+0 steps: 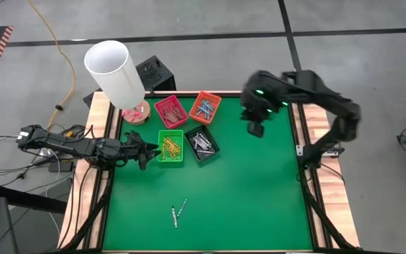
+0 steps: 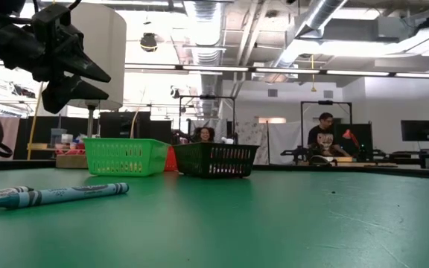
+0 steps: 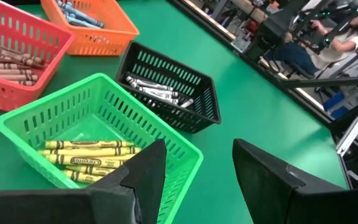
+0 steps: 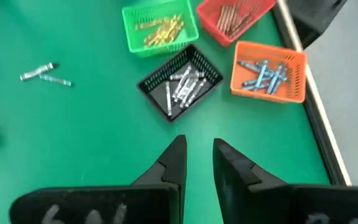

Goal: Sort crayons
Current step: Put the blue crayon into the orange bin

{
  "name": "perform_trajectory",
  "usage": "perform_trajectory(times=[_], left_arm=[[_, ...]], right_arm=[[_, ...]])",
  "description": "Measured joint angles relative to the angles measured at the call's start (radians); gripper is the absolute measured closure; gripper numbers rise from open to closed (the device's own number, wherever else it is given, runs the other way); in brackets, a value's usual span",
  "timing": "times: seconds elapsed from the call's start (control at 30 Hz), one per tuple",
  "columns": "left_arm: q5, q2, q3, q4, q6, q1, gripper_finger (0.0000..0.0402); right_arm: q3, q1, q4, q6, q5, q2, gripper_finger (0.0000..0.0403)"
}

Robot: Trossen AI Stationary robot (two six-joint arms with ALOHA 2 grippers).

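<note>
We saw the left gripper (image 1: 149, 150) spread and empty just beside the green tray (image 1: 170, 147); the right gripper (image 1: 254, 129), slightly parted, held nothing

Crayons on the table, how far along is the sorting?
Nearly done: the green tray holds yellow crayons, the black tray grey-white, the red tray red-brown, the orange tray blue. Neither the left gripper nor the right gripper holds anything. Two loose crayons remain on the mat.

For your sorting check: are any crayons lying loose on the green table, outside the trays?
Yes, two loose crayons lie on the green table, apart from the trays.
</note>
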Motion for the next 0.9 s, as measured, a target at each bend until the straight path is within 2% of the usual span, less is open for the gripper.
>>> perform_trajectory(times=[0.23, 0.47, 0.7, 0.9], left_arm=[[0.001, 0.000, 0.000, 0.023, -0.010, 0.000, 0.0226], [0.016, 0.000, 0.000, 0.023, -0.005, 0.000, 0.0226], [0.072, 0.000, 0.000, 0.058, 0.056, 0.000, 0.0226], [0.090, 0.000, 0.000, 0.106, 0.108, 0.000, 0.0226]], right_arm=[[-0.406, 0.132, 0.281, 0.123, 0.090, -0.301, 0.0327], [-0.777, 0.215, 0.570, 0.186, 0.096, -0.500, 0.0327], [-1.065, 0.258, 0.954, 0.189, 0.096, -0.548, 0.0327], [-1.213, 0.264, 1.310, 0.189, 0.091, -0.448, 0.0327]])
